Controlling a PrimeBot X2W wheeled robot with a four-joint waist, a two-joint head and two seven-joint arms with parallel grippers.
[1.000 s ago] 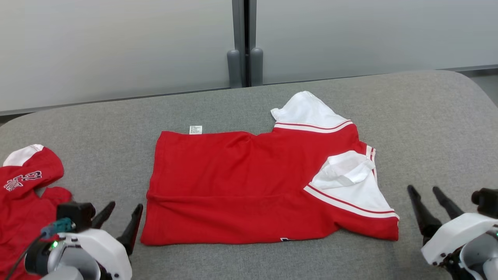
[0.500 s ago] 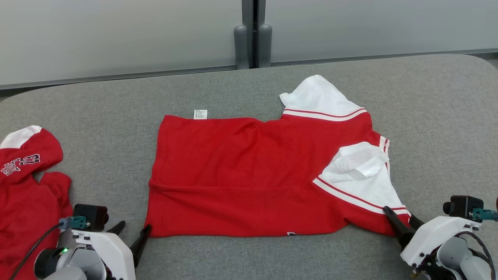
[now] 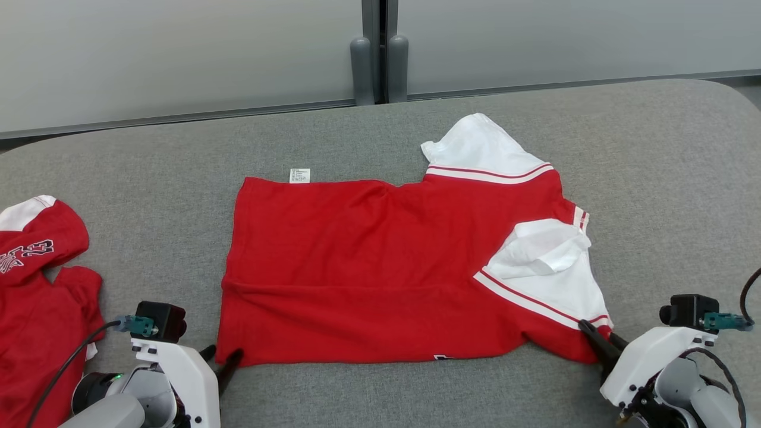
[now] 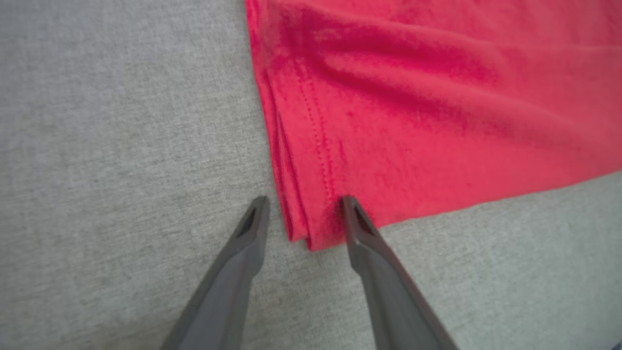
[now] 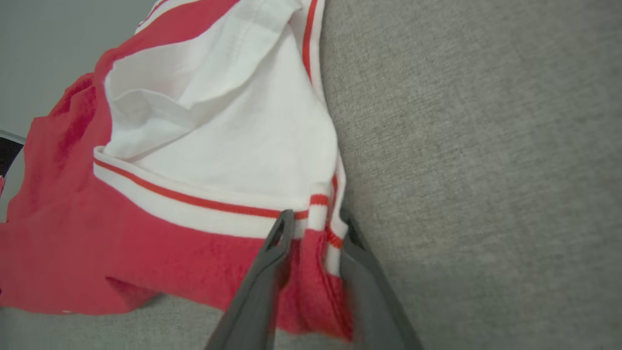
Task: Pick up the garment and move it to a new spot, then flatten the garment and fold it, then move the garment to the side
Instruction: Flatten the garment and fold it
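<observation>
Left pincer (image 4: 301, 204) apart astride garment (image 3: 368, 267) corner, right pincer (image 5: 316, 216) closing around garment sleeve, grey padded surface (image 3: 654, 178), pale wall (image 3: 178, 53) behind.

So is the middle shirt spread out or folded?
Partly folded: the shirt lies flat, near white sleeve turned in over the red body, far sleeve sticking out.

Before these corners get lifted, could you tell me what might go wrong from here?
1. The left claw stands open around only the tip of a layered hem corner of the red shirt; closing might catch some layers or slip off.
2. The right claw sits around the striped corner, grip unclear, and the white sleeve lies loosely folded above; it could flop open when lifted.
3. Another red garment lies near the left claw and could be dragged along.
</observation>
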